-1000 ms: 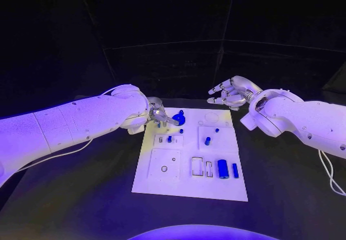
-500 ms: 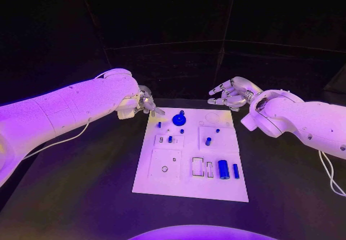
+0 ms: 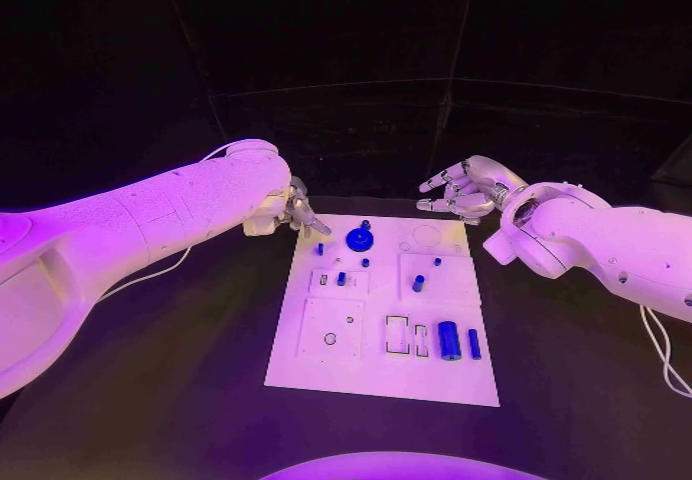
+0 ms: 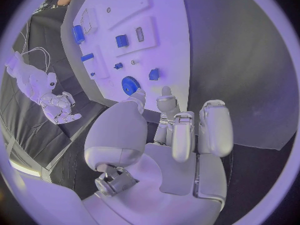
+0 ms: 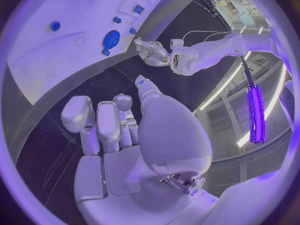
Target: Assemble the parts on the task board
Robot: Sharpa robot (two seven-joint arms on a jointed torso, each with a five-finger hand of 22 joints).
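Black table fills the lower part of the head view, with the white task board lying flat in its middle. On the board's far end sits a round blue disc; nearer the middle stand several small blue pegs, among them one in a raised square; at the near right lie a blue cylinder and a slim blue bar side by side.

From the head view, the left hand hovers just off the board's far left corner, near the disc, but its grasp is hard to read there. Its own wrist camera settles it: the left hand is closed, holding nothing, with the disc just beyond the fingertips (not touching).

Over at the far right corner, the right hand floats off the board. Its wrist camera shows the right hand with fingers apart and empty, the board's edge ahead of it.
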